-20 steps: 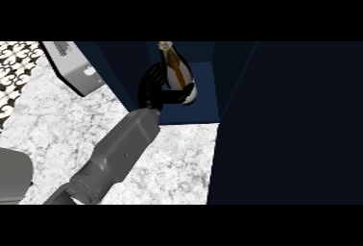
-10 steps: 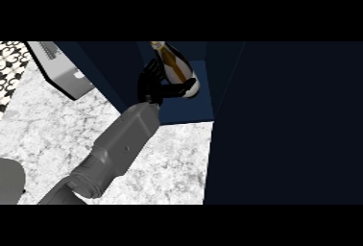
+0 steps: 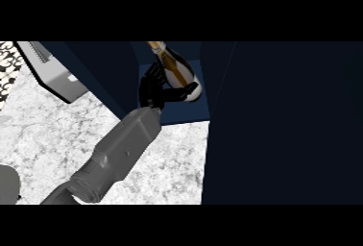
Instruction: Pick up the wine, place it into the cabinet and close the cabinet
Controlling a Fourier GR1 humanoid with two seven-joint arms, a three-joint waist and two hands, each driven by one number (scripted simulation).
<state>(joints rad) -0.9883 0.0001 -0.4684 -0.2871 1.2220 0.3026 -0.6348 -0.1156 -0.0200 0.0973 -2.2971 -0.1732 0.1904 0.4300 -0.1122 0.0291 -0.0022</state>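
The wine bottle (image 3: 178, 72) has a gold neck and a pale, dark-banded body. It stands inside the dark blue cabinet, over the cabinet's floor (image 3: 186, 113). My left hand (image 3: 151, 91) is shut on the bottle from its left side, with the thumb crossing its lower body. The grey forearm runs down to the lower left. The cabinet's wide dark panel (image 3: 284, 120) fills the right half of the view. A grey object shows at the lower left edge; the right hand does not show.
A grey box-like appliance (image 3: 53, 69) sits on the marble counter (image 3: 56, 139) left of the cabinet. A patterned wall strip (image 3: 6, 62) shows at the far left edge.
The counter and the grey appliance have slid leftward in the view. My left hand has kept its hold on the bottle inside the cabinet, with almost no shift.
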